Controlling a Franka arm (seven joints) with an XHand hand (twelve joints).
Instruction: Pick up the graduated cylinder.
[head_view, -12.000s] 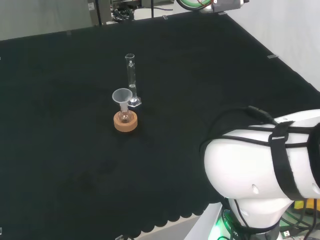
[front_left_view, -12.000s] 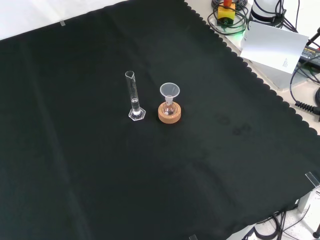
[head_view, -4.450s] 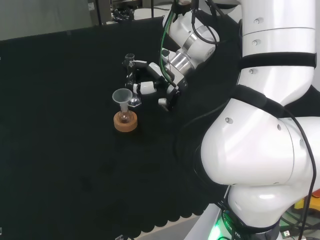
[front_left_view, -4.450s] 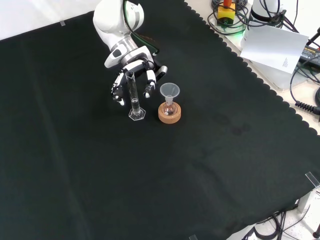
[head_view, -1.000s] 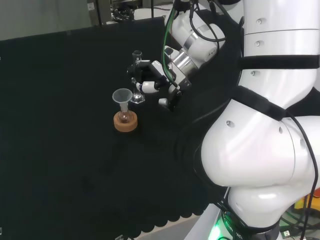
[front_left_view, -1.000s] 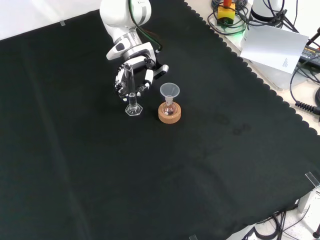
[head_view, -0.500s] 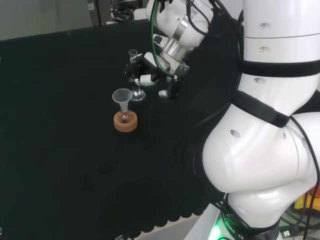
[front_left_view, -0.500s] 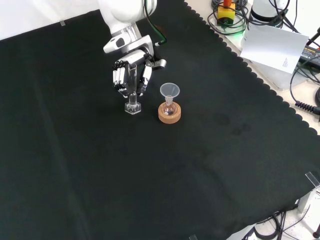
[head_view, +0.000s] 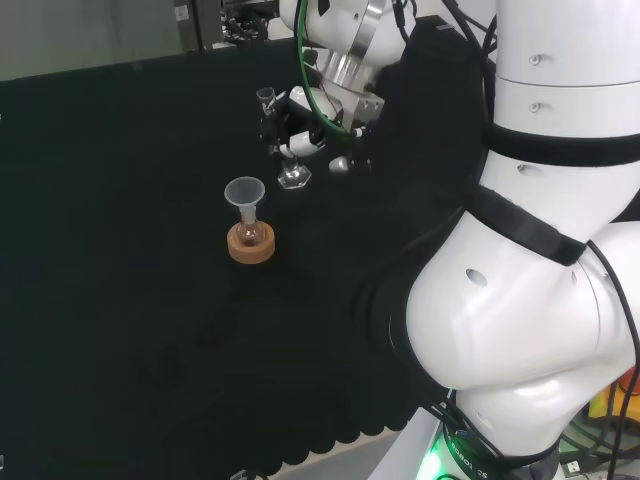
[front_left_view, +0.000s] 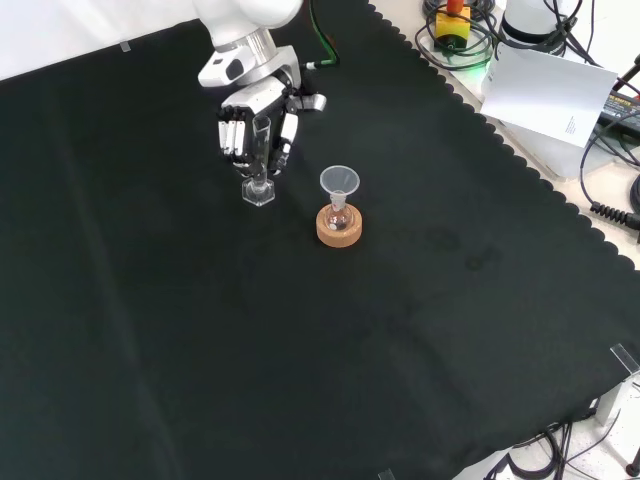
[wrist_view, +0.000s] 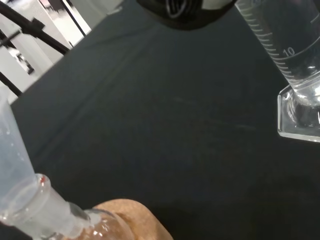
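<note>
A white robot arm's black and white hand (front_left_view: 256, 128) wraps its curled fingers (front_left_view: 228, 133) round the clear tube of a graduated cylinder (front_left_view: 259, 160) above a bench draped in black cloth (front_left_view: 420, 330). The cylinder stands upright in the grip. In the front view its hexagonal foot hangs below the fingers, to the left of a small flask (front_left_view: 339, 215) and a little higher in the picture. Whether the foot touches the cloth cannot be told from that view.

Seen from behind the arm, the hand (head_view: 300, 135) holds the cylinder (head_view: 281, 140) above and to the right of the flask (head_view: 250, 232), the cylinder's open mouth poking up past the fingers and its foot showing beneath them. The arm's big white links (head_view: 530, 330) rise at the right of that view.

The flask sits in a cork ring stand (front_left_view: 339, 227), with a clear funnel (front_left_view: 339, 185) planted in its neck. Flask and cylinder stand near each other but apart.

From the wrist camera the cylinder (wrist_view: 287, 55) looms large, its printed scale and clear foot plain to see against the cloth (wrist_view: 150, 115). The funnel's stem (wrist_view: 12, 150), the flask's neck (wrist_view: 37, 210) and a patch of cork (wrist_view: 130, 220) are close by.
</note>
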